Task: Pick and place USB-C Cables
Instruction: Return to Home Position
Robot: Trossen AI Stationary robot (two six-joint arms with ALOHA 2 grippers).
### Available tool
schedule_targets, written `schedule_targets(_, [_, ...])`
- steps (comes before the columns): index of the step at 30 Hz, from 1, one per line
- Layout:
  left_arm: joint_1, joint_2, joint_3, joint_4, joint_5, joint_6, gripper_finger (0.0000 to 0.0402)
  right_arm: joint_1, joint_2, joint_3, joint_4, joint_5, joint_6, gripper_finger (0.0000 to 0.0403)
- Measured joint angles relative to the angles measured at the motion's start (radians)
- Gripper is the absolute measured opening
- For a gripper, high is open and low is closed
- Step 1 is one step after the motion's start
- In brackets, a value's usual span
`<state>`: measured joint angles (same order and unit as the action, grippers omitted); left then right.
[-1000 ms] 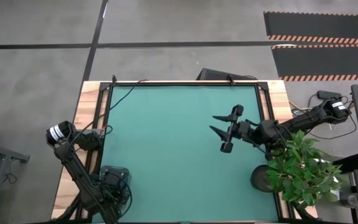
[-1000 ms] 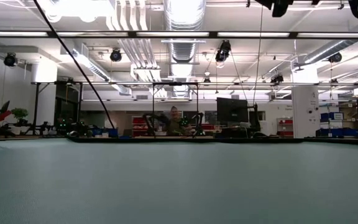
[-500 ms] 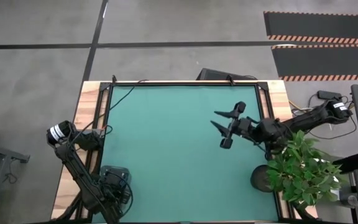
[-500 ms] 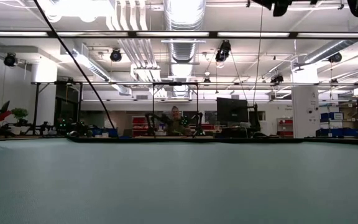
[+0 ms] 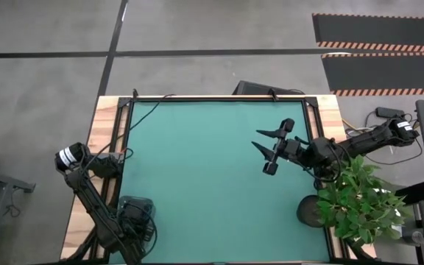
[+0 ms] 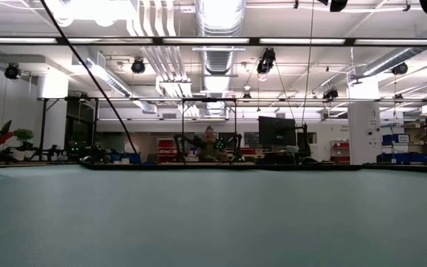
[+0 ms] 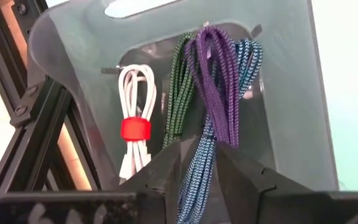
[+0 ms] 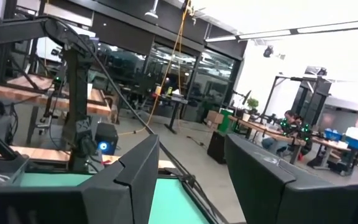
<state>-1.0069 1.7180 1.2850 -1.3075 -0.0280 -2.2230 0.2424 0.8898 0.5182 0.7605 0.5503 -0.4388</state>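
Green table mat (image 5: 197, 177) | right gripper (image 5: 262, 141) spread, empty | left gripper (image 7: 199, 154) narrowly parted above USB-C Cables (image 7: 211, 81)

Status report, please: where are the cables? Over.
Right gripper open above teal table mat. Left gripper over translucent gray bin. White, green, purple, teal cable bundles inside. Nothing obstructing.

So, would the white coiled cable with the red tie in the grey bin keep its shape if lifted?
Probably yes: the red tie cinches the white coiled cable at mid-length, so the bundle should lift whole. Its free loops look thin, so likely light and somewhat floppy.
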Motion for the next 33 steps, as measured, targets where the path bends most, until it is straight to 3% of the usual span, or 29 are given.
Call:
schedule_targets(9, [0.000,-0.004,0.000,0.012,0.014,0.002,0.0094,0.000,0.000,0.000,0.008,0.000,-0.018,0.0176])
schedule_targets(17, [-0.002,-0.086,0.047,0.041,0.018,0.009,0.0094,0.000,0.001,0.001,0.005,-0.009,-0.008,0.0176])
schedule_targets(23, [-0.001,-0.142,0.057,0.046,-0.170,0.044,0.0094,0.000,0.001,0.001,0.004,-0.014,-0.017,0.0176])
schedule_targets(29, [0.014,-0.162,0.056,0.077,-0.455,0.155,0.0093,0.000,0.001,0.001,-0.002,-0.115,0.009,0.0176])
schedule_targets(33, [0.056,-0.162,0.056,0.091,-0.554,0.240,0.0093,0.000,0.001,-0.001,-0.002,-0.167,0.019,0.0176])
